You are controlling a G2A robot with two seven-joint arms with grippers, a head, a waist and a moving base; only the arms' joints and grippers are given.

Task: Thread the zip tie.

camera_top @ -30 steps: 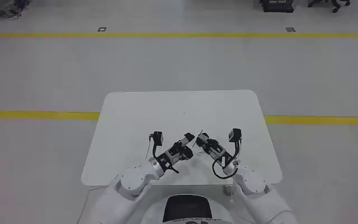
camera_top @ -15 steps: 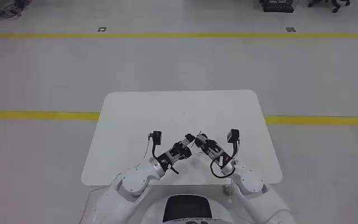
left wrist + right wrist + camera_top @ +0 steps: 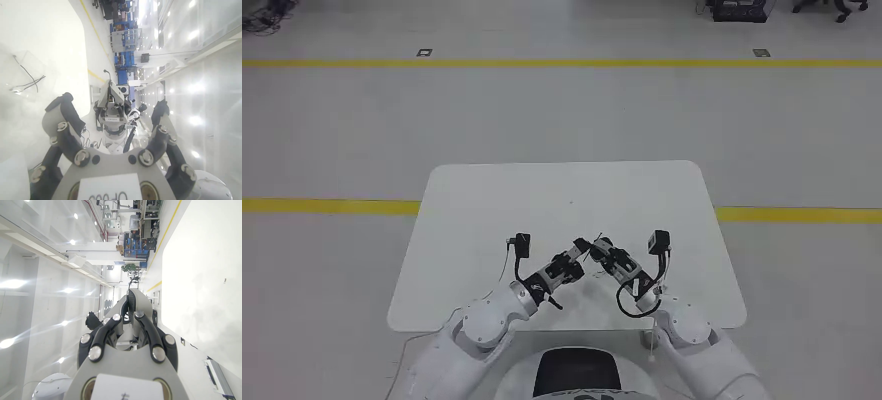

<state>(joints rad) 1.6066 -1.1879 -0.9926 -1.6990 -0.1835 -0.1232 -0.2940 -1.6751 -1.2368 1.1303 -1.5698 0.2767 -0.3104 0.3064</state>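
Fingers (image 3: 64,108) of the left gripper (image 3: 113,101) gaped wide, empty — the right gripper (image 3: 130,294), white label (image 3: 112,119) on its base, pinched the zip tie (image 3: 129,284).

A white table (image 3: 542,195) with rounded corners stands on a pale grey floor (image 3: 342,130) crossed by two yellow lines (image 3: 542,63), with blue-binned shelving (image 3: 134,244) and a potted plant (image 3: 128,267) beyond.

Above the white rounded table (image 3: 492,200), the left gripper (image 3: 579,247) and right gripper (image 3: 601,245) face each other, tips close, a thin black zip tie (image 3: 595,239) between them.
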